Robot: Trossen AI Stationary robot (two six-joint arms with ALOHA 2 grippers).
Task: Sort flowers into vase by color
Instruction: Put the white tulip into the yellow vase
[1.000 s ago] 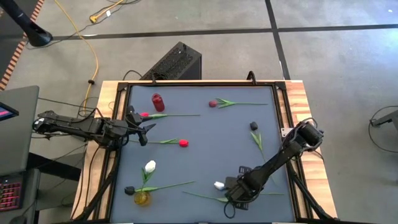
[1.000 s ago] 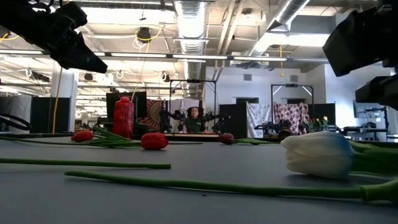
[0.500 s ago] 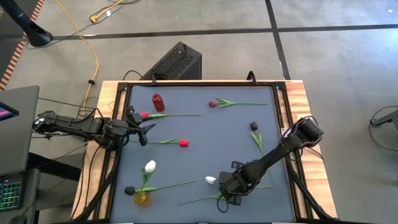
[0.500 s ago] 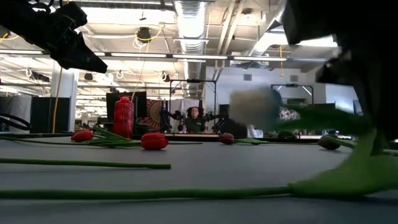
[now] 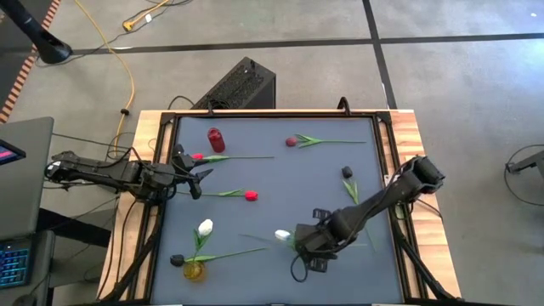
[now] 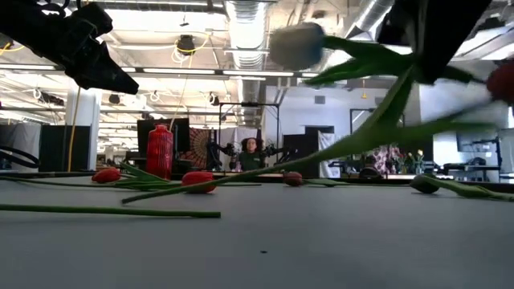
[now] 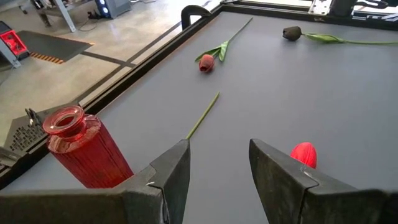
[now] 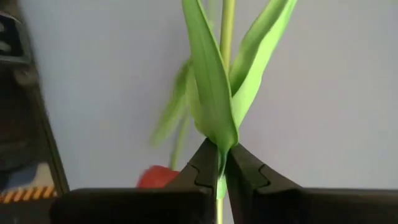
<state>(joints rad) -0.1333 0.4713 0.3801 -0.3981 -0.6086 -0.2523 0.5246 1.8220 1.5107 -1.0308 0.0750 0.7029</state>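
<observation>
Over the last second the right gripper (image 5: 299, 240) had carried the white tulip (image 5: 282, 235) up off the front of the table (image 5: 297, 183) and leftward toward the middle; where the bloom had lain on the mat near the low camera, it now hung high in the air, its stem slanting down across that view. From the right wrist camera I could see the fingers (image 8: 208, 165) pinched tight on the stem just below the leaves (image 8: 214, 93), with no gap between them.

The left gripper (image 5: 197, 176) had not stirred. It hovered near the left edge with its jaws apart, narrowly, holding nothing, and looked out over a red tulip (image 7: 303, 152) just beside it and the red vase (image 7: 81, 146).

On the table, that red vase (image 5: 216, 139) stood upright near the back left. A red tulip (image 5: 197, 156) lay just in front of it, another (image 5: 251, 195) nearer the middle, and a third (image 5: 291, 141) toward the back. A dark tulip (image 5: 347, 172) lay at the right side. At the front left stood a small yellow vase (image 5: 194, 271), with a second white tulip (image 5: 205, 227) and another dark tulip (image 5: 177, 260) close by it.
</observation>
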